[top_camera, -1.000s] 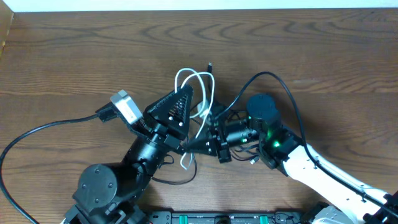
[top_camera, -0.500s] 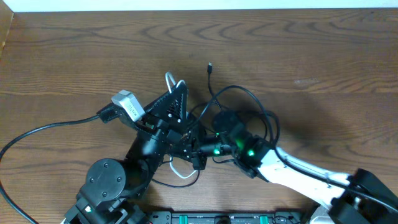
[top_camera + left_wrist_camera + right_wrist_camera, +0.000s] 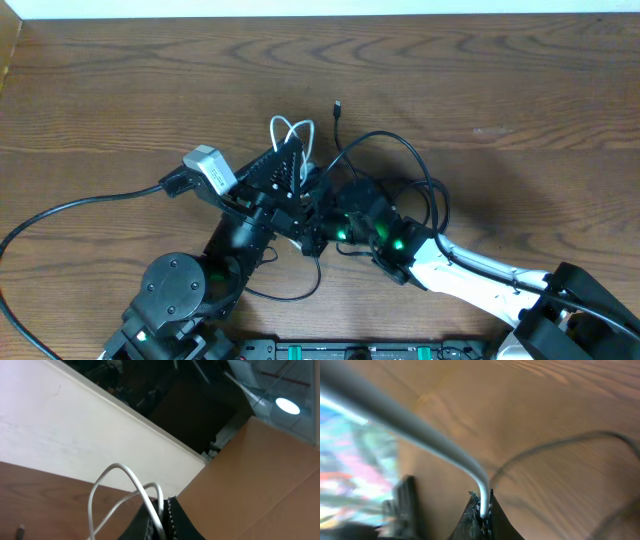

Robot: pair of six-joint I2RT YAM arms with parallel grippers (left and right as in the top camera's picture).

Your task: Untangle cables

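Note:
The white cable (image 3: 291, 130) shows as two small loops just above my left gripper (image 3: 297, 150), which is shut on it; the left wrist view has the white cable (image 3: 117, 472) pinched between the toothed jaws of the left gripper (image 3: 166, 502). My right gripper (image 3: 310, 241) sits right beside the left arm and is shut on the same white cable (image 3: 445, 455), whose end is clamped at the right gripper's tips (image 3: 483, 507). A long black cable (image 3: 402, 144) arcs over the right arm from the right gripper. A thin black cord (image 3: 292, 297) loops near the front; most of the bunch is hidden under the arms.
A thick black wire (image 3: 80, 205) runs left from the left arm's white camera block (image 3: 207, 166). The wooden table (image 3: 520, 90) ends at a white wall along the top. A cardboard box (image 3: 260, 475) stands at the far left corner. A black rail (image 3: 360, 351) lines the front edge.
The right arm has swung left, up against the left gripper. The white loops have shrunk and bunched closer to the left jaws, and the black cable's arc has shifted left with the arm.

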